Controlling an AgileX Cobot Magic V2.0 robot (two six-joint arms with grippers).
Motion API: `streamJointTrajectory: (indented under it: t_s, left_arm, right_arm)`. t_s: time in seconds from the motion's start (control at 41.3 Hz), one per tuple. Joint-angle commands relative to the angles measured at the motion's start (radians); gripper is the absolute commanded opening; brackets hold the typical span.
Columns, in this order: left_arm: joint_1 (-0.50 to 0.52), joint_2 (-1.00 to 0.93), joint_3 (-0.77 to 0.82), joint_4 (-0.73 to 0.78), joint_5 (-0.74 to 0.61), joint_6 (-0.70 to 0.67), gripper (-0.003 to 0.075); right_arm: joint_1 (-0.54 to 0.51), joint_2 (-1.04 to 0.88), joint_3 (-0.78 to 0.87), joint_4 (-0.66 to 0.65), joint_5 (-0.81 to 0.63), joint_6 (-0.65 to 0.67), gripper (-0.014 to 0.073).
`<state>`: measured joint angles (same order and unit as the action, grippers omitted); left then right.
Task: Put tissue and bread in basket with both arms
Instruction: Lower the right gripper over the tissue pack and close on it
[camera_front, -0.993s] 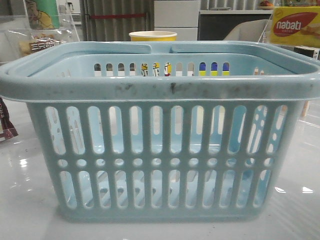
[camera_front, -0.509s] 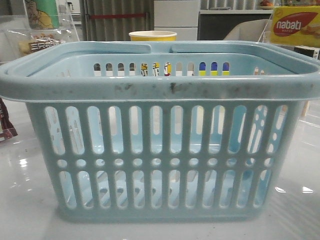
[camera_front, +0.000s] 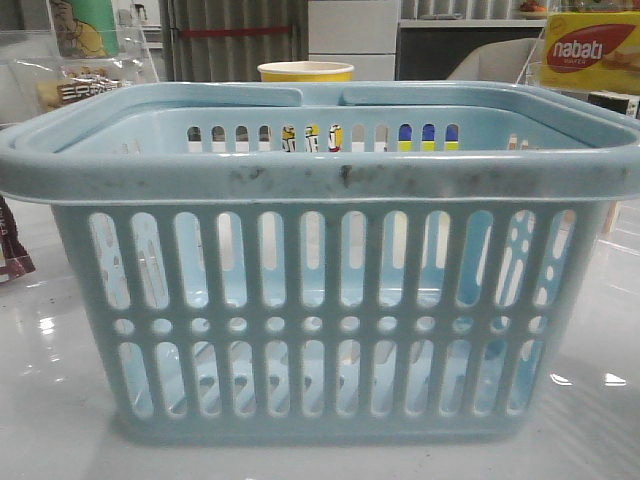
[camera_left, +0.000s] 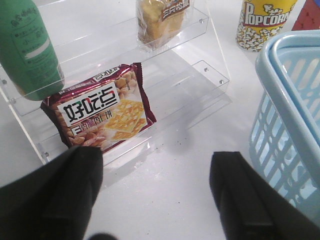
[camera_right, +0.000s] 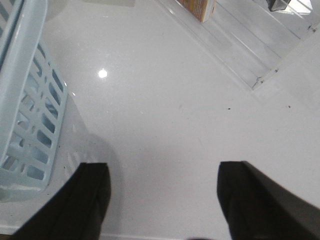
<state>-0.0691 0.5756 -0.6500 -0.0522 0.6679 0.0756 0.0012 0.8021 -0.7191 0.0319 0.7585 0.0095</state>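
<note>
Nothing has moved across the front view over the last second: the large pale blue-grey plastic basket (camera_front: 320, 260) with slotted sides and a scuffed rim sits on the glossy white counter (camera_front: 40, 400) just as before, filling most of my picture. Behind its far rim I see a yellow-rimmed paper cup (camera_front: 305, 71), and at far right a yellow wafer box (camera_front: 590, 50).

From the left wrist camera, my left end effector (camera_left: 157, 195) is open, its black fingers (camera_left: 55, 195) spread wide over bare counter with nothing between them. Ahead stands a clear acrylic stepped shelf (camera_left: 200, 75). On its lower step lies a maroon foil snack packet (camera_left: 100, 112); on the upper step sits the golden-yellow bread in a clear plastic bag (camera_left: 160, 17), beside a green bottle (camera_left: 27, 47). A corner of the basket lies just beside the gripper, with a yellow popcorn cup (camera_left: 262, 22) beyond it.

From the right wrist camera, my right end effector (camera_right: 162, 200) is likewise open and empty above bare counter, the basket's slotted wall close beside it. I cannot find the tissue in any view.
</note>
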Motion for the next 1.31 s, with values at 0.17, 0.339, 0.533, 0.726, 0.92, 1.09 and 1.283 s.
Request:
streamJointTrajectory:
  t_s: [0.17, 0.339, 0.533, 0.726, 0.92, 1.09, 1.283]
  left_arm:
    - [-0.006, 0.009, -0.026, -0.007, -0.086, -0.004, 0.0561]
    - [-0.006, 0.009, -0.026, -0.007, -0.086, -0.004, 0.0561]
    - [-0.006, 0.009, -0.026, -0.007, -0.086, -0.004, 0.0561]
    - [-0.006, 0.009, -0.026, -0.007, -0.086, -0.004, 0.0561]
    - [-0.006, 0.009, -0.026, -0.012, -0.086, -0.004, 0.0561]
    - [-0.006, 0.009, -0.026, -0.013, -0.086, -0.004, 0.0561]
    - [-0.006, 0.009, -0.026, -0.013, -0.086, -0.004, 0.0561]
  right_arm:
    - [-0.095, 0.166, -0.136, -0.032, -0.074, -0.002, 0.0604]
    - [-0.201, 0.302, -0.251, -0.016, -0.067, -0.002, 0.0604]
    - [-0.278, 0.469, -0.401, -0.001, -0.063, -0.002, 0.0604]
    - [-0.285, 0.624, -0.530, -0.001, -0.071, -0.002, 0.0604]
    - [-0.285, 0.754, -0.644, -0.003, -0.085, -0.003, 0.0604]
    - [-0.285, 0.854, -0.731, -0.008, -0.087, -0.003, 0.0604]
    - [-0.285, 0.923, -0.791, -0.020, -0.108, -0.003, 0.0604]
